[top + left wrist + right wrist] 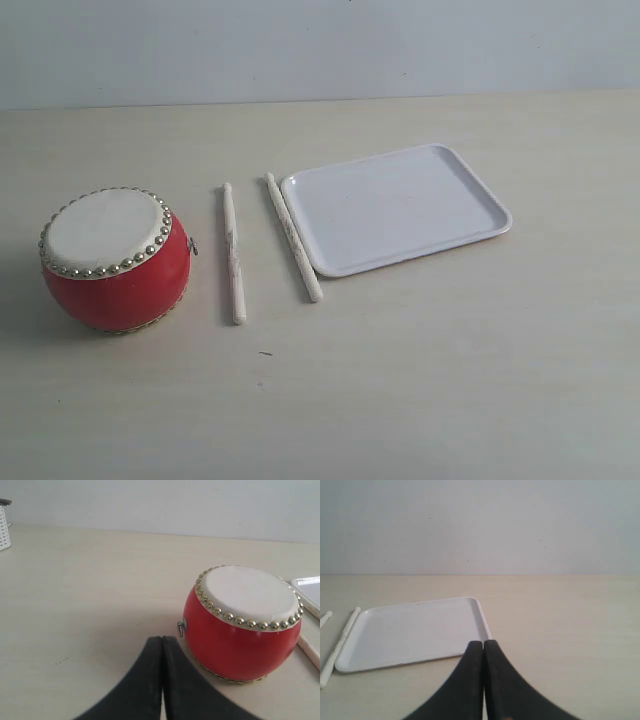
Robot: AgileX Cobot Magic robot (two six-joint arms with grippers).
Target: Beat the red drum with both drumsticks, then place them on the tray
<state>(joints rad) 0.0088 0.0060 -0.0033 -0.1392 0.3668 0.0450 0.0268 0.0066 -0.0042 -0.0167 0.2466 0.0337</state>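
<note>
The red drum [116, 258] stands at the left of the table, skin side up; the left wrist view shows the drum [242, 622] just beyond my left gripper [162, 639], which is shut and empty. Two drumsticks lie flat between drum and tray: one drumstick [233, 252] nearer the drum, the other drumstick [293, 237] along the tray's edge. The white tray [396, 206] lies empty at the right. My right gripper [483, 642] is shut on nothing, near a corner of the tray [415, 632], with that drumstick [339, 646] lying along the tray's left side. Neither gripper shows in the exterior view.
A white ribbed object [4, 527] stands at the table's far edge in the left wrist view. A pale wall runs behind the table. Bare tabletop [400, 390] stretches in front of the drum, sticks and tray.
</note>
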